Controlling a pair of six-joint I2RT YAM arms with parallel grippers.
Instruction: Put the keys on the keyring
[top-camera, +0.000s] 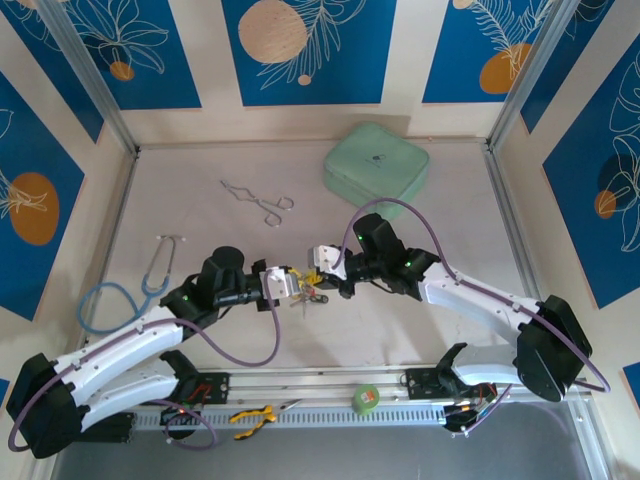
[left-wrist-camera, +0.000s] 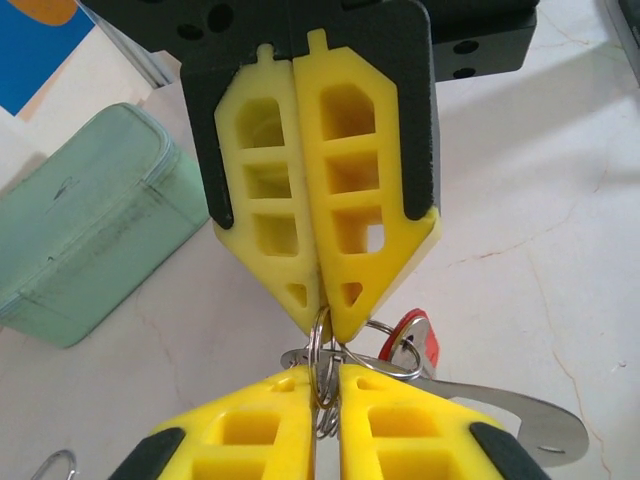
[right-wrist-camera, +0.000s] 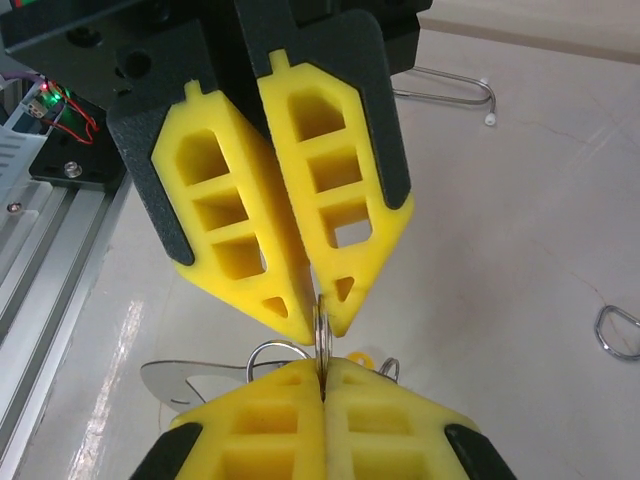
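Whitish tabletop (top-camera: 200, 215), and around its middle the left gripper (left-wrist-camera: 325, 392) is closing on the keyring that the right gripper (right-wrist-camera: 322, 380) pinches, keys (left-wrist-camera: 415, 338) hanging off it, so I'd keep one side steady and twist gently.

Left arm (top-camera: 120, 355), right arm (top-camera: 470, 293): white shells, black joints. Purple cable (top-camera: 245, 360) loops off each. Green lights (top-camera: 187, 297) near wrists. Yellow fingers (left-wrist-camera: 345, 197), tapered, rectangular cut-outs, black backing.
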